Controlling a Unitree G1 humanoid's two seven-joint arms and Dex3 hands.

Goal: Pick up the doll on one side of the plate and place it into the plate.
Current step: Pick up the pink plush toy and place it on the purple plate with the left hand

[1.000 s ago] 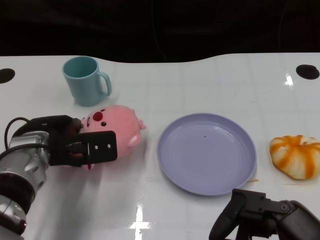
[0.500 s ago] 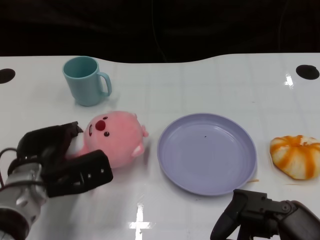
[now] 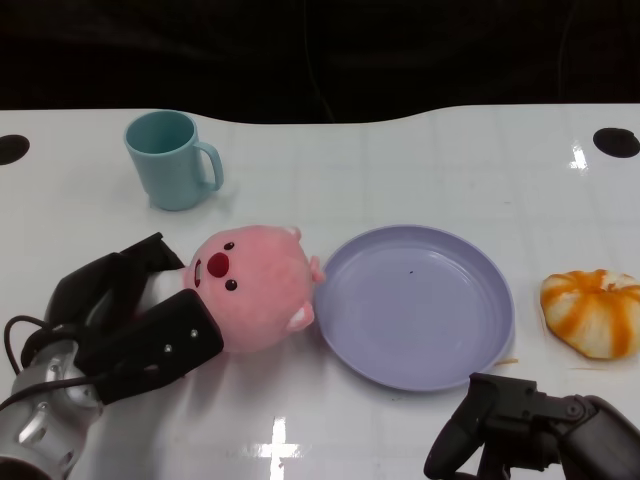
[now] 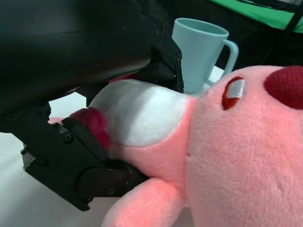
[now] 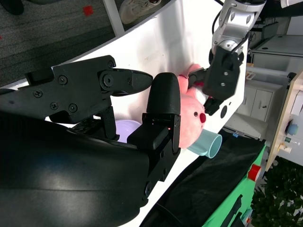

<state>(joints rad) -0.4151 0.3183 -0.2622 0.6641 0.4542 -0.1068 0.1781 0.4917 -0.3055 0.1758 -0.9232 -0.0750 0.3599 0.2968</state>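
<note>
A pink plush doll (image 3: 255,288) with a red nose hangs tilted just left of the lilac plate (image 3: 415,305), its side at the plate's left rim. My left hand (image 3: 135,320) grips the doll's lower body from the left, fingers around it. In the left wrist view the black fingers (image 4: 85,161) clamp the doll's (image 4: 227,156) white belly and pink body. My right hand (image 3: 535,435) hangs well above the table at the front right, near the plate's front edge, holding nothing, fingers closed. The right wrist view shows the doll (image 5: 191,118) in my left hand (image 5: 220,78) across the table.
A teal mug (image 3: 172,160) stands behind the doll at the back left. An orange-and-white striped plush (image 3: 592,312) lies right of the plate. The white table (image 3: 420,170) ends at a dark edge behind.
My left hand has carried the doll to the right, from beside the mug area up to the plate's left rim, and the doll has tilted. The right hand has stayed put.
</note>
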